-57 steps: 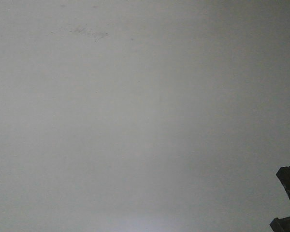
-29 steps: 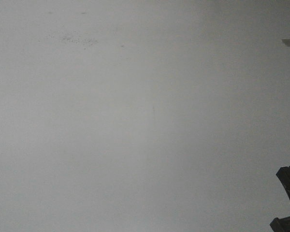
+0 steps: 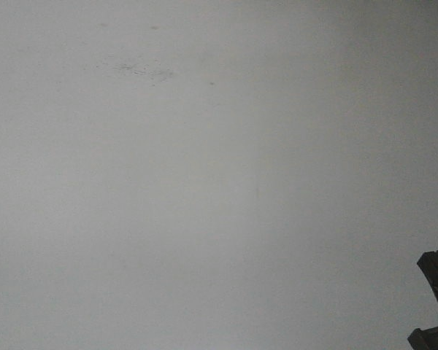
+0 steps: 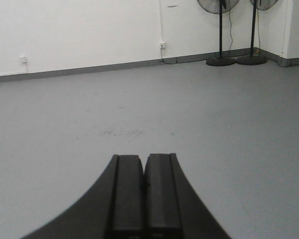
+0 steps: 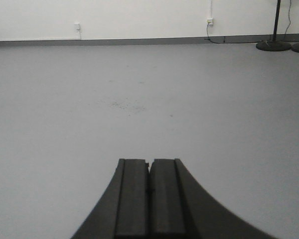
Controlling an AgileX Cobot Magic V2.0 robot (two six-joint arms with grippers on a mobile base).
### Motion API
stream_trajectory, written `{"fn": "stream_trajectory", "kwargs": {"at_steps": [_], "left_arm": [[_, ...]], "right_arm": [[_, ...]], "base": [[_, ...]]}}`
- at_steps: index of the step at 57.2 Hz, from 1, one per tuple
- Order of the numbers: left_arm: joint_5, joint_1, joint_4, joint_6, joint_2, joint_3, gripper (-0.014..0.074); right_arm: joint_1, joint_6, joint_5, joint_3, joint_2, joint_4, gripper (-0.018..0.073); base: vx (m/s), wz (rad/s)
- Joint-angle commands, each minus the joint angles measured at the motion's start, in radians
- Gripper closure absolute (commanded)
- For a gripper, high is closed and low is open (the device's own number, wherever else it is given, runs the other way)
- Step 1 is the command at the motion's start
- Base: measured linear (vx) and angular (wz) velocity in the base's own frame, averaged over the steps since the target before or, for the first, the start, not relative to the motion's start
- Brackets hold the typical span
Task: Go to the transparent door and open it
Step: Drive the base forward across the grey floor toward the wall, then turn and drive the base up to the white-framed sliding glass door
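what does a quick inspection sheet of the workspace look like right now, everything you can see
surface: bare grey floor with a patch of dark scuffs
job's things: door, nothing seen in any view
clutter: nothing seen
hands: left hand shut and empty, over the floor; right hand shut and empty, over the floor
cables: a cord drops from a wall socket to the skirting; thin cords hang beside the two standing fans
surroundings: white wall with grey skirting, a second socket further left, the fans at the far corner
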Motion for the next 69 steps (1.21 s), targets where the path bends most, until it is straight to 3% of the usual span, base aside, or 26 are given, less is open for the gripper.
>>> {"fn": "stream_trajectory", "kwargs": {"at_steps": [1, 69], "left_arm": [[-0.088, 0.002, -0.003, -0.002, -0.015, 0.010, 0.0602], [-0.088, 0.002, -0.003, -0.002, -0.015, 0.010, 0.0602]], "right_arm": [[-0.002, 0.001, -0.085, 0.003, -0.016, -0.006, 0.0565], [-0.002, 0.001, -0.085, 0.003, -0.016, -0.006, 0.0565]], "base": [[0.36, 0.24], [0.44, 0.30]]}}
